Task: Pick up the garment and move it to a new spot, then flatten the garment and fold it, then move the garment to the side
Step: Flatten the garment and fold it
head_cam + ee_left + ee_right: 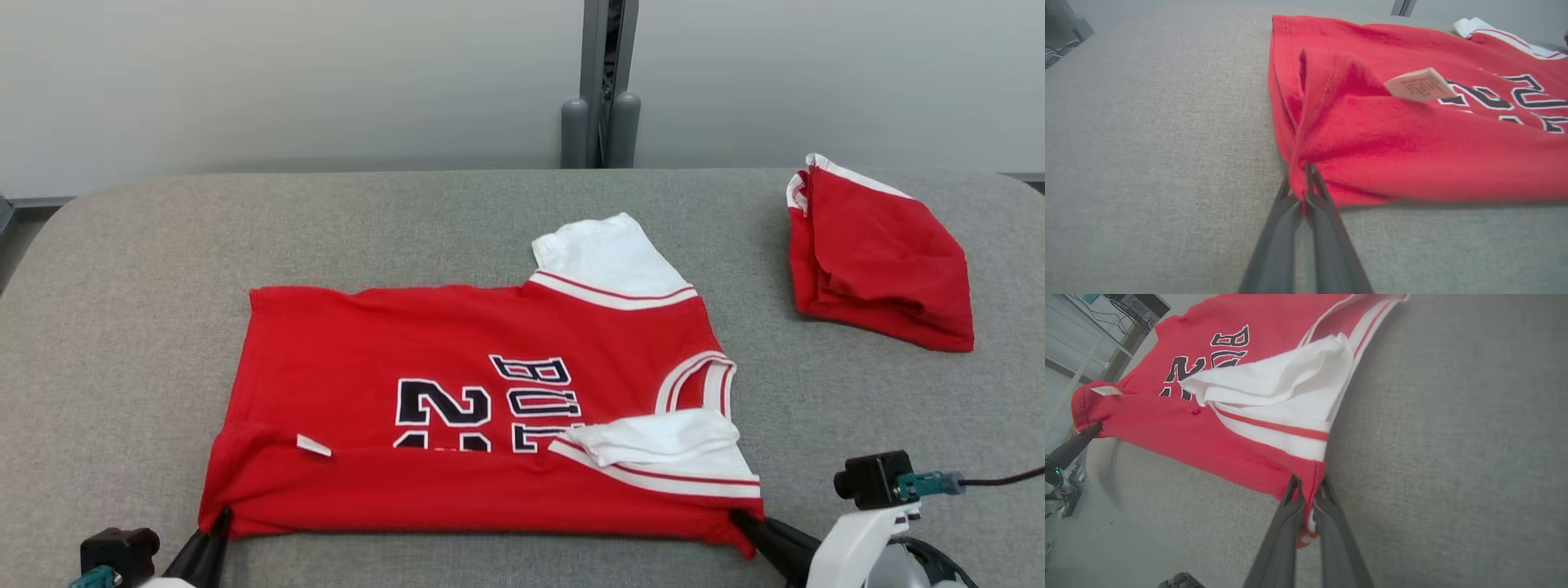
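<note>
grey fabric surface [122, 327] spans the head view from side to side, backed by a pale wall [245, 73] with a grey post [604, 82] at its centre. red jersey [457, 343] lies spread on the near central part of the surface, printed side up. its long axis runs left to right across the robot: hem end at the robot's left, neck opening and sleeves at the robot's right. the near long edge is turned over onto the body as a red band that covers the lower part of the black-and-white print. folded red garment [882, 261] rests well apart from the jersey, at the far right of the surface. far sleeve [608, 257], white, projects from the far long edge. near sleeve [678, 445], white with red stripes, lies crumpled on top of the turned band. left gripper [1300, 177]: jaws closed, fingers pinching the near hem corner, cloth bunched up at the tips. right gripper [1310, 482]: jaws closed to a narrow gap, fingers clamping the near corner at the sleeve end, red fabric visible between them. white label [313, 445] sticks out at the fold line near the hem end.
</note>
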Robot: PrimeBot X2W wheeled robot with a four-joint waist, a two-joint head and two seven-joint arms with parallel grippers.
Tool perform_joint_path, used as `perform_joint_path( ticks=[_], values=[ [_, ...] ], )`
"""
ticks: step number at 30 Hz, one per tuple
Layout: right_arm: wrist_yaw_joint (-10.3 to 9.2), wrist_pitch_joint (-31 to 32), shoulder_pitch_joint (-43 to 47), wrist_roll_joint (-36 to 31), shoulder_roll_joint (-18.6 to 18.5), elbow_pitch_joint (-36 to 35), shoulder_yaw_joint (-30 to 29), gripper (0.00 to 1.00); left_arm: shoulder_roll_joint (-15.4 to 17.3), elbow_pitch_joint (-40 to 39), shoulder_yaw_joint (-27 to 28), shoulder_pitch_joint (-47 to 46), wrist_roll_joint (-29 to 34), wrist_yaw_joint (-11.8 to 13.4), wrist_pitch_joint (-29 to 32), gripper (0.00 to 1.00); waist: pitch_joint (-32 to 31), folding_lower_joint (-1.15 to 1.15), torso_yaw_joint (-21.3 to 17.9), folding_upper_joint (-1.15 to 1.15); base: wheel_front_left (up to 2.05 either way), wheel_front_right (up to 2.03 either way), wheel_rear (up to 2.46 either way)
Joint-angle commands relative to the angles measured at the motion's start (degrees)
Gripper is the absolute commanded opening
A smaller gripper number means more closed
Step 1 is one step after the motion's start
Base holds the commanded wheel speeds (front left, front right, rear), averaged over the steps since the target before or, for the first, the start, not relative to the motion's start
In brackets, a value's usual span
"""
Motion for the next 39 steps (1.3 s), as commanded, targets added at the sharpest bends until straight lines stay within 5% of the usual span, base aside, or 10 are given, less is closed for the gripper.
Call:
perform_joint_path(
  ticks=[1, 10, 18, 19, 20, 21, 22, 23, 39],
  values=[
    [-0.01, 0.73, 1.71, 0.79, -1.03, -1.03, -0.72, 0.0, 0.42, -0.29, 0.34, 0.96, 0.5, -0.05, -0.18, 0.0, -1.1, 0.0, 0.19, 0.0, 0.0, 0.0, 0.0],
    [-0.01, 7.04, 8.22, 1.62, -2.99, -6.77, -3.24, 0.0, 0.55, 0.04, 2.03, 4.07, 0.96, -0.02, -0.18, 0.0, -2.3, 0.0, -0.79, 0.0, 0.0, 0.0, 0.0],
    [-0.01, 8.61, 9.29, -2.0, -0.13, -7.21, -4.55, 0.0, -0.24, 1.89, 0.4, 4.22, -0.88, -0.02, -0.18, 0.0, -2.27, 0.0, -1.0, 0.0, 0.0, 0.0, 0.0],
    [-0.01, 8.17, 9.18, -2.44, 0.3, -7.14, -4.86, 0.24, -0.29, 2.25, 0.3, 3.92, -1.03, -0.02, -0.18, 0.0, -2.29, 0.0, -0.95, 0.0, 0.0, 0.0, 0.0],
    [-0.01, 7.63, 9.14, -2.99, 0.66, -7.08, -5.23, 0.49, -0.34, 2.44, 0.58, 3.57, -1.16, -0.02, -0.18, 0.3, -2.31, 0.0, -0.88, 0.0, 0.0, 0.0, 0.0],
    [-0.01, 7.04, 9.04, -3.57, 0.84, -7.04, -5.79, 1.0, -0.32, 2.54, 0.87, 3.32, -0.98, -0.02, -0.18, 0.64, -2.34, 0.0, -0.84, 0.0, 0.0, 0.0, 0.0],
    [-0.01, 6.44, 8.97, -4.08, 0.95, -6.97, -6.37, 1.0, -0.35, 2.59, 1.12, 3.28, -0.71, -0.02, -0.18, 0.97, -2.38, 0.0, -0.82, 0.0, 0.0, 0.0, 0.0],
    [-0.01, 6.03, 8.96, -4.41, 1.07, -7.04, -6.84, 1.0, -0.41, 2.33, 1.42, 3.29, -0.5, -0.02, -0.18, 1.0, -2.42, 0.0, -0.79, 0.0, 0.0, 0.0, 0.0],
    [-0.01, -4.63, 7.16, -7.71, 2.95, -12.37, -10.08, 1.0, -3.9, -14.98, 13.67, 7.91, 10.17, 1.86, -0.18, 1.0, -2.55, 0.0, -0.36, 0.0, 0.0, 0.0, 0.0]
  ],
)
